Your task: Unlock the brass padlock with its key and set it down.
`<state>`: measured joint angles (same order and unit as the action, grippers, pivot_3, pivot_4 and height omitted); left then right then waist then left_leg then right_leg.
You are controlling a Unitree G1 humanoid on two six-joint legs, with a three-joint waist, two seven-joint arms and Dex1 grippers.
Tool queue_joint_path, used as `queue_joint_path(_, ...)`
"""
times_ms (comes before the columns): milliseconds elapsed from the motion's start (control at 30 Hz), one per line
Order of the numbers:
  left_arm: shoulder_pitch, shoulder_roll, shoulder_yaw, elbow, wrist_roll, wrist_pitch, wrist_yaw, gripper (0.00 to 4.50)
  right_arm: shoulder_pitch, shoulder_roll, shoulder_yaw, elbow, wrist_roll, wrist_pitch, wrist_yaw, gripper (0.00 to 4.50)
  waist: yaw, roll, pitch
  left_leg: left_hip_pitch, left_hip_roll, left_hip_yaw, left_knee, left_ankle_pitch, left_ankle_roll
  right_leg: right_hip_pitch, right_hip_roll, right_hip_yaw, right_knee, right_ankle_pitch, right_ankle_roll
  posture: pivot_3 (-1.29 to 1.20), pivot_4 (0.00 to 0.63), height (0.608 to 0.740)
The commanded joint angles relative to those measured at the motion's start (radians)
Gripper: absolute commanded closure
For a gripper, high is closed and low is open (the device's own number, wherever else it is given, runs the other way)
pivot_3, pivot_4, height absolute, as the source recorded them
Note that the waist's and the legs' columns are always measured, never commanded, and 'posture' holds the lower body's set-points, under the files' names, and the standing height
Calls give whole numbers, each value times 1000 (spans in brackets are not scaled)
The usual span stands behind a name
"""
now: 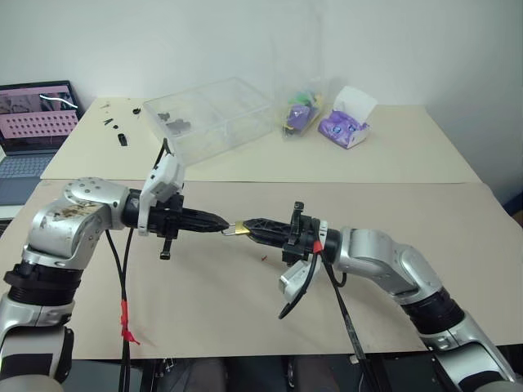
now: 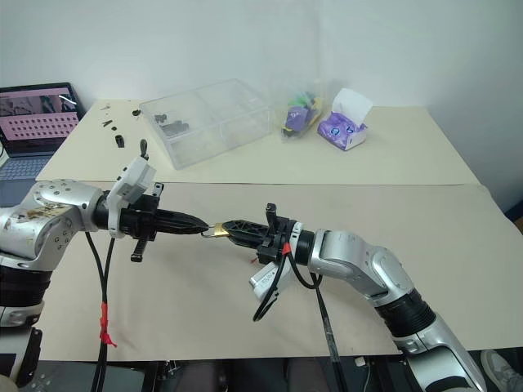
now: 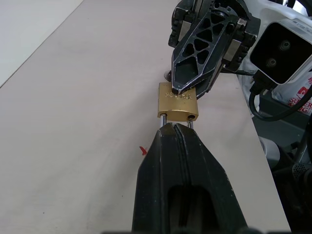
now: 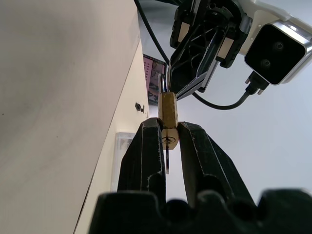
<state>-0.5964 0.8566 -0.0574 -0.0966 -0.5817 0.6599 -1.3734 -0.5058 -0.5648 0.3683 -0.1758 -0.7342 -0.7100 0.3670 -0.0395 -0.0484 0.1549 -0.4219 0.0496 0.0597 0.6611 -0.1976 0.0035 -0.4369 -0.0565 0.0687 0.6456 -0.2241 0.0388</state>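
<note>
Above the near table [image 1: 245, 327], the two grippers meet tip to tip with the padlock [image 1: 239, 229] between them, held clear of the tabletop. The right gripper [image 4: 169, 134] is clamped on the brass body, one finger against each side, with the keyhole end facing back along its fingers. The key [image 4: 166, 158] sits in that keyhole, its thin silver blade hanging between the two fingers. The left gripper [image 3: 174, 130] has its fingers pressed together on the padlock's shackle; from the left wrist, the two silver shackle legs run out of the brass body and vanish between the fingertips. Whether the shackle is latched or released cannot be told.

On the tabletop just under the padlock lies a tiny red speck [image 3: 142, 150].

Farther back, on a second table [image 1: 409, 155] butted against the first, a clear plastic box [image 1: 208, 118] holds a few small dark parts. Right of it sit a clear bag [image 1: 301, 110] of coloured items and a purple-and-white tissue box [image 1: 347, 121]. Small black parts [image 1: 114, 126] are scattered near the far left corner. Off the left edge, an open laptop [image 1: 37, 118] shows a pink grid on its screen.
</note>
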Motion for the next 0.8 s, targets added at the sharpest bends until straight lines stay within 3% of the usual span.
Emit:
queue_joint_path(33,-20,-2,3,-2,9,-7,7,4476,-32,3,-49,-59,12,-15,-38,4428,0,0,0,0,0,0,0,0,0,0,0,0,0,0,0,0,150,740)
queue_joint_path(800,-33,-19,5,8,31,-8,33,4476,-52,23,-46,-2,36,92,-3,4428,-1,0,0,0,0,0,0,0,0,0,0,0,0,0,0,0,150,740)
